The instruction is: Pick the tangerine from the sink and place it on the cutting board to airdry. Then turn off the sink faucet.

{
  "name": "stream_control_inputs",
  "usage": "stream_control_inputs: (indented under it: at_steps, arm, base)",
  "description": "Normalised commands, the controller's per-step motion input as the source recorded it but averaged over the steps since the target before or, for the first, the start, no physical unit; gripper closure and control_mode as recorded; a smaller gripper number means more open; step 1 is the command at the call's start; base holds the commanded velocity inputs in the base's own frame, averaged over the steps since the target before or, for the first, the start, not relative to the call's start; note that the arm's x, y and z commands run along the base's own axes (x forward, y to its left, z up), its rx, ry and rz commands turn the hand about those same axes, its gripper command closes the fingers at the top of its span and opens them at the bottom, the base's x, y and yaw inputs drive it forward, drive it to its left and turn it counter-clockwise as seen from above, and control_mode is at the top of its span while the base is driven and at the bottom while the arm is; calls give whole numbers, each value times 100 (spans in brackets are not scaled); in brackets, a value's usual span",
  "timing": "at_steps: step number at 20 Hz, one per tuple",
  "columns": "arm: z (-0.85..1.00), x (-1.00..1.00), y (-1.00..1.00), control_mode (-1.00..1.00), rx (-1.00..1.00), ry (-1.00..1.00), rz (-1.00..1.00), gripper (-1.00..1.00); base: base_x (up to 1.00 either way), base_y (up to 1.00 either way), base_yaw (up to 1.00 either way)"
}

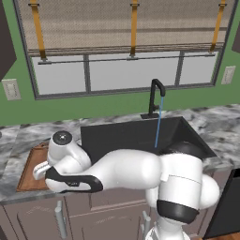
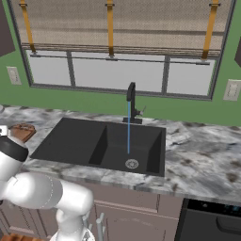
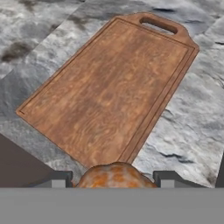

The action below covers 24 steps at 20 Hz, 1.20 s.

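The gripper is clamped on the tangerine, held above the near end of the cutting board on the grey marbled surface. Beneath a green-walled window, the sink faucet apparently runs water into the black sink.

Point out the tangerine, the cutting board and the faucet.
tangerine point(image 3: 114, 176), hand view, its top between the claw tips.
cutting board point(image 3: 109, 94), hand view, middle of the wood.
faucet point(image 2: 131, 101), right base view, upright stem.

tangerine: bottom cut off | cutting board: mostly behind arm
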Motion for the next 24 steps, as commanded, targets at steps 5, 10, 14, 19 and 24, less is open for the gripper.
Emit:
stream_control_inputs:
  at_steps: [5, 10, 14, 19, 24]
  arm:
    - [-11, 5, 6, -100, 0, 3, -1, 100]
    - [-11, 4, 9, -100, 0, 2, -1, 100]
    - [-11, 4, 8, -100, 0, 2, -1, 100]
    - [-8, 1, 6, -100, 0, 1, -1, 100]
    - [-7, 2, 7, -100, 0, 1, -1, 100]
  base:
    - [0, 0, 0]
    - [0, 0, 0]
    - [0, 0, 0]
    - [0, 0, 0]
    - [0, 0, 0]
